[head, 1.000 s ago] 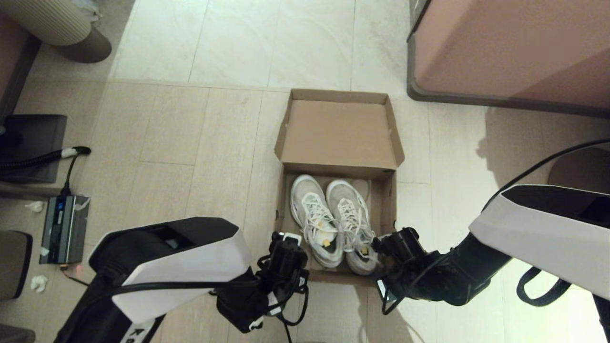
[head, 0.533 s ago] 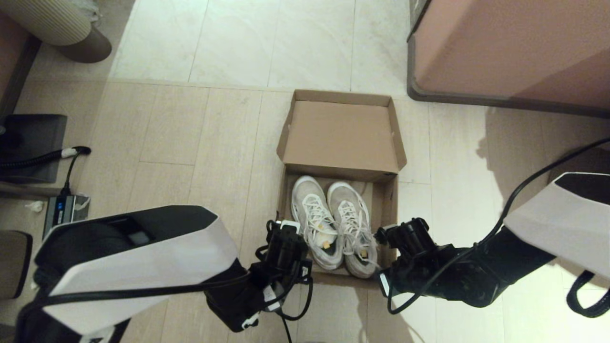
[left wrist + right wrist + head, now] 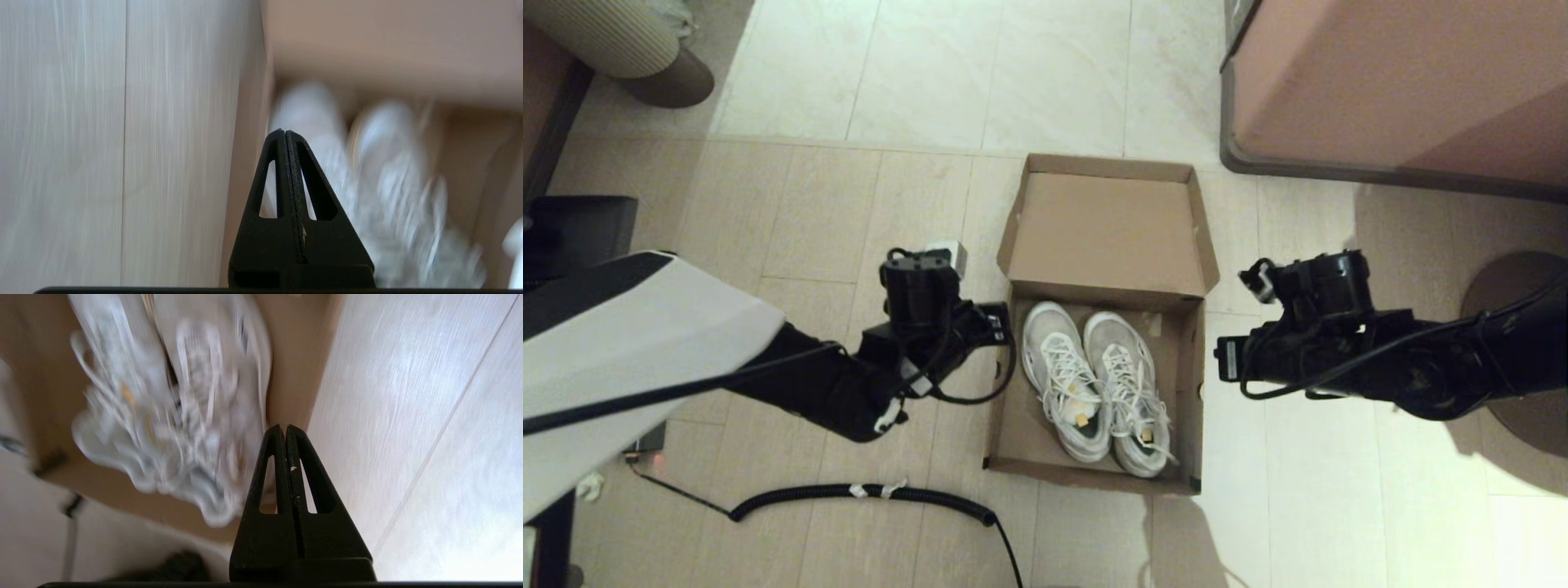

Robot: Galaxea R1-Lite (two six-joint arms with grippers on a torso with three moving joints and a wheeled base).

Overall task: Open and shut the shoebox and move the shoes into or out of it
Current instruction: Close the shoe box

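Note:
The brown shoebox (image 3: 1006, 425) stands open on the floor, its lid (image 3: 1107, 233) folded back on the far side. Both white mesh shoes (image 3: 1094, 384) lie side by side inside, toes toward the lid. My left gripper (image 3: 1001, 323) hangs shut just outside the box's left wall (image 3: 249, 143), level with the shoes' toes (image 3: 388, 163). On the other side, my right gripper (image 3: 1225, 359) hangs shut beside the box's right wall (image 3: 294, 375), the shoes (image 3: 196, 396) close by. Neither gripper (image 3: 284, 131) (image 3: 284, 426) holds anything.
A large pinkish-brown cabinet (image 3: 1405, 82) stands at the far right, close to the lid. A black coiled cable (image 3: 866, 492) lies on the floor left of the box's near corner. A dark unit (image 3: 572, 229) sits at the left edge, a round base (image 3: 1519, 327) at the right.
Both grippers have left the box's near edge and swung outward and farther away, now flanking the box's sides. The box shifted slightly; the shoes stay inside.

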